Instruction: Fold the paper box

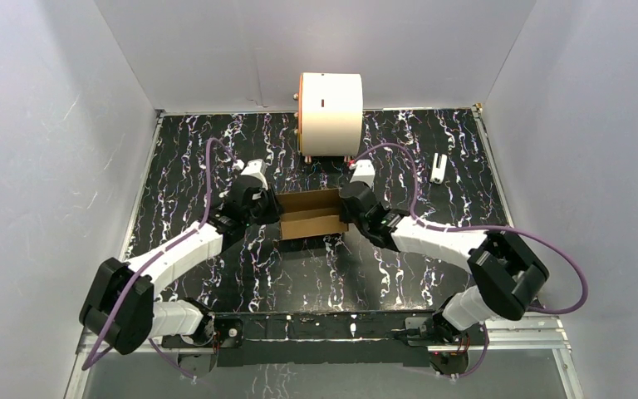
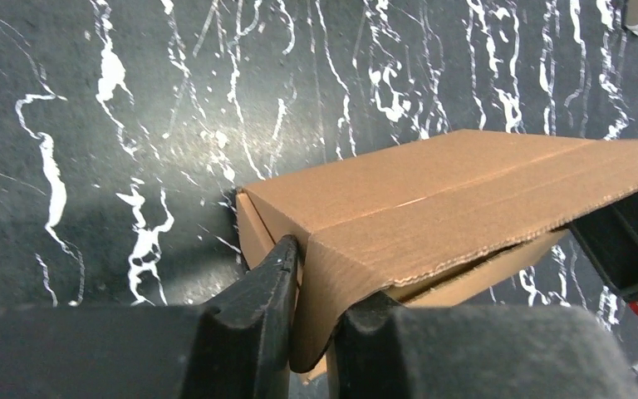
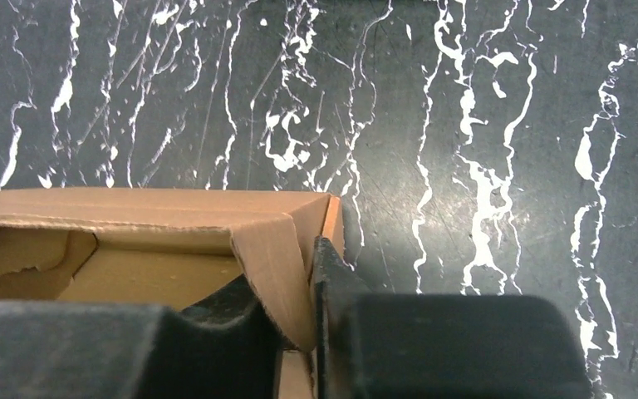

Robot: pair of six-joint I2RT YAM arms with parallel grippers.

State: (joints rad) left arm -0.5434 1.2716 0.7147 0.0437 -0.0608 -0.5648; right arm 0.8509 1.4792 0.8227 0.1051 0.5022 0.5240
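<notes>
Both arms reach inward; left gripper (image 2: 324, 278) and right gripper (image 3: 287, 270) face each other, jaws narrow, straddling the box (image 1: 311, 216) ends.

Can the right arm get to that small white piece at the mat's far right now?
Probably, once freed: only bare mat separates the right arm from the small white piece, but its jaws grip the paper box.
</notes>
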